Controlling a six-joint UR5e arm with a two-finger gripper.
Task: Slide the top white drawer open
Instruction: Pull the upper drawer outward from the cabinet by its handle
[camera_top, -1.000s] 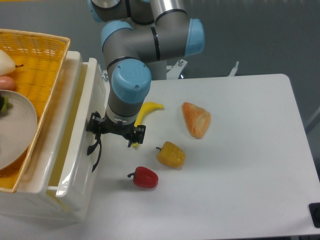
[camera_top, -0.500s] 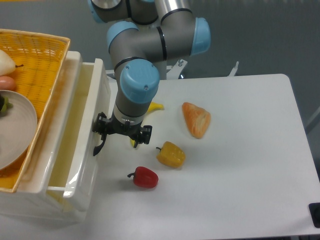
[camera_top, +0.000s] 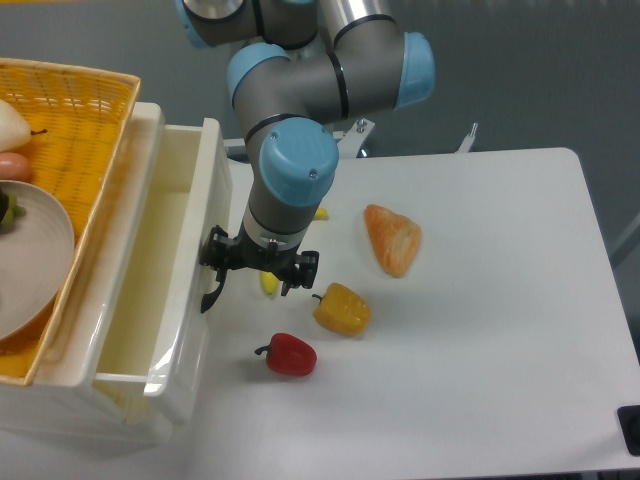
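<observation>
The top white drawer stands partly pulled out to the right, its smooth white inside showing. Its rounded front panel carries a black curved loop handle. My gripper sits at the front panel, wide open at the handle, with the arm's blue and grey wrist above it. The lower drawer front shows below, its handle hidden.
A yellow wicker basket with a plate and food sits on top of the cabinet. On the white table lie a red pepper, a yellow pepper, a croissant and a banana mostly hidden under the arm.
My gripper has moved right with the handle, and the top drawer has slid further out, showing more of its inside.
</observation>
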